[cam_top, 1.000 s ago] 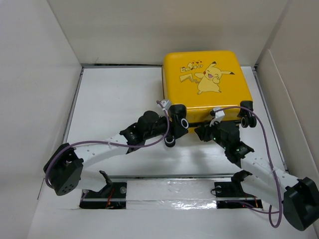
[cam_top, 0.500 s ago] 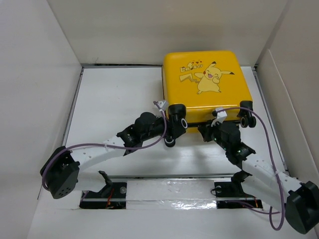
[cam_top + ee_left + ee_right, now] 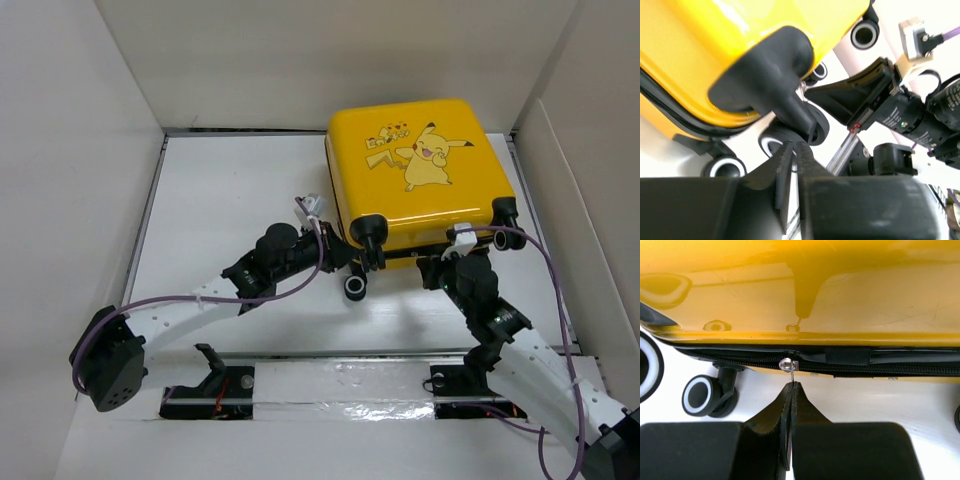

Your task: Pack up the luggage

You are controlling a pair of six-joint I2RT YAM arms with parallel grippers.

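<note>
Two arms are meeting at the near edge of the luggage point(image 3: 420, 165), which is lying flat at the far right of the table point(image 3: 230, 190), printed side up and wheels facing you. Its two halves are sitting together along the black zipper point(image 3: 740, 359).

Your right gripper point(image 3: 791, 387) is working with its fingers pressed together, and by the look of it they are pinching the small metal zipper pull point(image 3: 788, 366) hanging just below the track. Your left gripper point(image 3: 792, 152) is hovering at the near-left corner, just under the black wheel mount point(image 3: 775, 70). Its fingers are drawn fully together, with nothing caught between them.

Expect the shell to be behaving as a stiff, glossy box. It is not going to flex, and smooth fingers are likely to be slipping off its rounded yellow surface, so a squeeze on the body is probably getting you nowhere. The pull is the sensible hold — thin, hard and easy to lose, so it is likely needing a square pinch and a tug along the track, not away from it.

Be watching the wheels point(image 3: 702, 395) too. A case this shape is probably light if nothing is inside, and any drag on the zipper is apt to be sliding or rolling it across the smooth table. Bracing at the wheel mount or the corner with your left arm looks like the safer way of holding it in place.
</note>
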